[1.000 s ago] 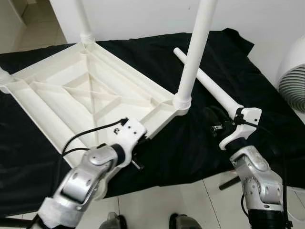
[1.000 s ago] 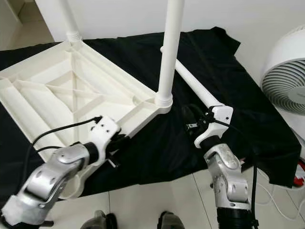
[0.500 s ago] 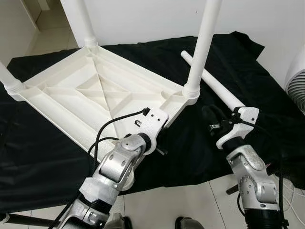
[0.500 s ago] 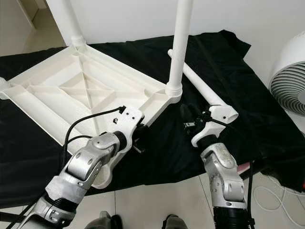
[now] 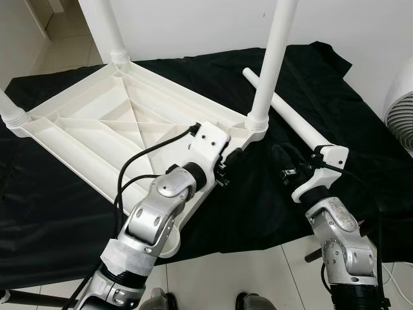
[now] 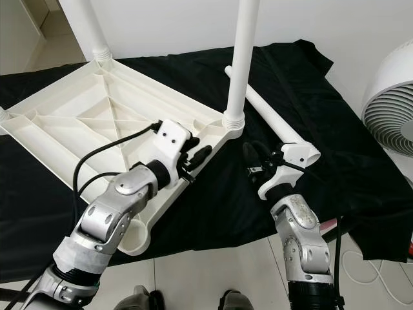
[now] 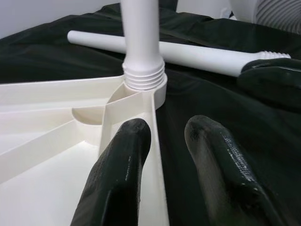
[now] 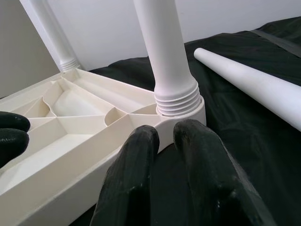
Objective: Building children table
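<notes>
1. My left gripper point(image 5: 227, 169) has come forward since a second ago, from the near edge of the tabletop up toward its right corner.
2. The white ribbed plastic tabletop point(image 5: 122, 129) lies upside down on the black cloth point(image 5: 335, 97) that covers the work surface, underside ribs facing up.
3. A white plastic leg point(image 5: 274, 51) stands upright in the near right corner socket, screw threads showing just above the collar.
4. A second upright white leg point(image 5: 106, 29) stands in the far corner, and a third one point(image 5: 10, 110) at the left corner.
5. A loose white plastic leg point(image 5: 284, 113) lies flat on the cloth, just beyond the seated leg, threaded end toward my right arm.
6. My left fingers point(image 7: 122, 174) sit slightly apart, in the air above the thin rim wall of the tabletop just short of the corner socket. They grip nothing.
7. My right gripper point(image 5: 284, 165) hovers over the cloth just right of that same corner, close to the loose leg's threaded end.
8. My right fingers point(image 8: 136, 188) are pressed almost together with nothing between them, pointing at the base of the seated leg.
9. A white fan point(image 6: 393, 97) stands at the right edge, beside the cloth.
</notes>
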Motion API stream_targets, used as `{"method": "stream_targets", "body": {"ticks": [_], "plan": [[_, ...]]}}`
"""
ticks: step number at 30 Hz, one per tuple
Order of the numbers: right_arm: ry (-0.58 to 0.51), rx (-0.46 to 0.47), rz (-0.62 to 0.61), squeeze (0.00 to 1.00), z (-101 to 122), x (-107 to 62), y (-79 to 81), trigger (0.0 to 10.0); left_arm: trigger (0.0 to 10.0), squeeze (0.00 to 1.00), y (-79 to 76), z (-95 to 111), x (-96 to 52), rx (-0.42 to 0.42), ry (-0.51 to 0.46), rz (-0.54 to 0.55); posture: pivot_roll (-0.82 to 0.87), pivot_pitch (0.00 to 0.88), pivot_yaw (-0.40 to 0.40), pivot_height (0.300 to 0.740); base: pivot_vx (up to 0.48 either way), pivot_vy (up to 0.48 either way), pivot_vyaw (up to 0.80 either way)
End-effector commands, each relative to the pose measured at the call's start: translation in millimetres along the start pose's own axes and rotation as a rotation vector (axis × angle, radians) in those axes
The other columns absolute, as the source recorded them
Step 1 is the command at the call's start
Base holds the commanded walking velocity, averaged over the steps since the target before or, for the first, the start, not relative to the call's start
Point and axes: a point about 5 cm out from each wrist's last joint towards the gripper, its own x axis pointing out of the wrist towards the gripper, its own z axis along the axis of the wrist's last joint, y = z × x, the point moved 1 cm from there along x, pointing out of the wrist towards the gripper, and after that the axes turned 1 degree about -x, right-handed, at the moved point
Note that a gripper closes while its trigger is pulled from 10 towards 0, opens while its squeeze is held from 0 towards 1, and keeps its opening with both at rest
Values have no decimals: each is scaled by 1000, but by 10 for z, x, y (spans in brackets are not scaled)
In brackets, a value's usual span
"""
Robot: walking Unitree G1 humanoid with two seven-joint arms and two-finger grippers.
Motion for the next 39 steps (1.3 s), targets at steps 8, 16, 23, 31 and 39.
{"method": "stream_targets", "body": {"ticks": [8, 16, 23, 31, 39], "plan": [[-7, 6, 22, 0, -7, 40, 74, 10000, 10000, 0, 413, -303, -70, 23, 173, 234, -142, 116, 60, 740, 0, 0, 0], [-10, 10, 22, 0, -9, 45, 89, 10000, 10000, 1000, 482, -360, -98, 3, 197, 265, -141, 120, 59, 740, 0, 0, 0], [-13, 10, 12, 0, -2, 46, 77, 10000, 10000, 0, 509, -437, -78, 55, 259, 291, -141, 123, 57, 740, 0, 0, 0], [-15, 8, -2, 0, 7, 42, 58, 10000, 10000, 0, 575, -516, -36, 75, 329, 379, -149, 134, 63, 740, 0, 0, 0], [-16, 13, -6, 0, 3, 45, 72, 10000, 10000, 0, 687, -561, -38, 27, 363, 506, -150, 135, 67, 740, 0, 0, 0]]}}
